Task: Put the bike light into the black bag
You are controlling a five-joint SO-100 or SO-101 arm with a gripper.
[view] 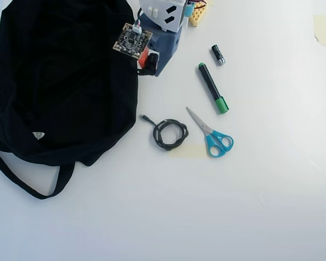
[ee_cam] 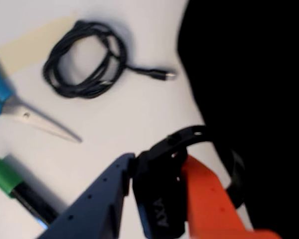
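In the wrist view my gripper (ee_cam: 157, 174) is shut on the bike light (ee_cam: 157, 199), a small black block marked AXA with a round strap loop, held between the blue and the orange finger. It hangs just at the edge of the black bag (ee_cam: 249, 79), which fills the right of that view. In the overhead view the bag (view: 60, 81) lies at the left with a white label and a long strap. My gripper (view: 149, 64) sits at the bag's upper right edge with the light (view: 150, 67) partly showing.
On the white table lie a coiled black cable (view: 170, 134) (ee_cam: 84, 59), blue-handled scissors (view: 212, 133) (ee_cam: 20, 107), a green-capped marker (view: 212, 87) (ee_cam: 17, 189) and a small black battery (view: 218, 54). Strips of tape (view: 320, 27) are stuck to the table.
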